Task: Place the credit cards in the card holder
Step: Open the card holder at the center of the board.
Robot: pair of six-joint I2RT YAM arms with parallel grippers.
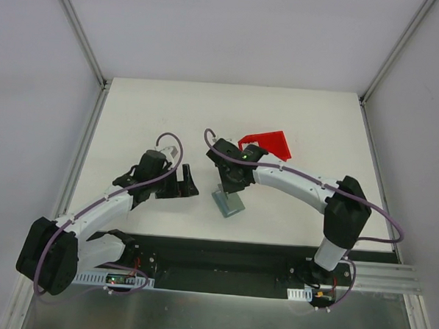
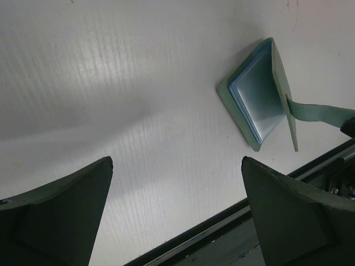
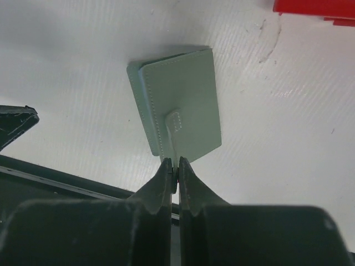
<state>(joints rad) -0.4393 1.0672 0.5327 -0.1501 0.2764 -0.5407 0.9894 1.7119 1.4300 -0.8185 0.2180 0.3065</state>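
The right claw point(image 3: 177, 166) was pinched shut on the strap point(image 3: 171, 138) of the holder point(image 3: 188, 105), which sat on the desk point(image 1: 295, 117) near the arms, likely to prop its flap open, while the left claw point(image 2: 177, 160) hung wide open and empty beside it

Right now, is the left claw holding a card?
No, the left gripper stands wide open, with only white table showing in the gap.
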